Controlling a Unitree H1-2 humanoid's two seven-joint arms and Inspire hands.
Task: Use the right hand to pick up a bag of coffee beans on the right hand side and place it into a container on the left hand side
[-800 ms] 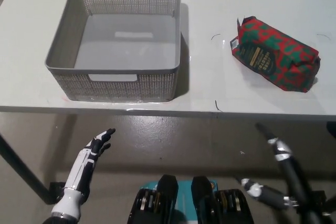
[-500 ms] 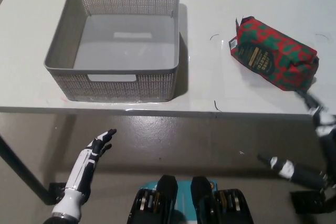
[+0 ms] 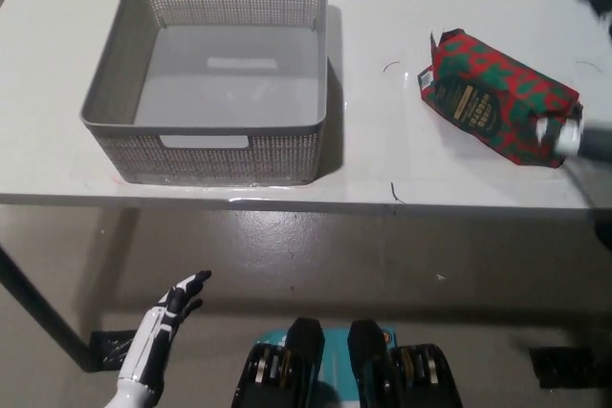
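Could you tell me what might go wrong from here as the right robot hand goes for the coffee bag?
The right robot hand is blurred at the picture's right edge, so its aim is hard to judge; it may nudge the coffee bag instead of gripping it. The bag lies near the table's front edge, so a push could slide it off. The carry to the basket must clear its tall wall.

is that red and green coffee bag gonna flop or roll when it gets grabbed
The coffee bag looks full and blocky, so it probably holds its shape. Lying flat on the table, it seems unlikely to roll. Its creased wrapper may crumple or slip slightly.
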